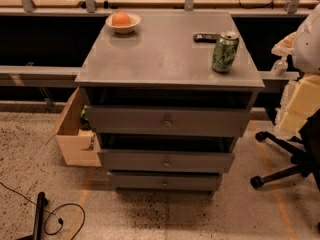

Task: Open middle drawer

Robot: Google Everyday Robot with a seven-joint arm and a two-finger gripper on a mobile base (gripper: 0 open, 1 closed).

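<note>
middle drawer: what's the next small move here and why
Probably bring the gripper, which is at the right edge of the view, level with the small round knob at the centre of the wide grey metal middle drawer. Nothing holds that knob yet, and it looks like the flat front's only grip.

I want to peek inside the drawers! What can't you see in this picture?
Camera view:
- Inside of the middle drawer: dark, covered by the top drawer above it.
- Cardboard box: its right part is hidden behind the cabinet.
- Chair: cut off by the right edge.
- Gripper: in the picture, at the right edge.
</note>
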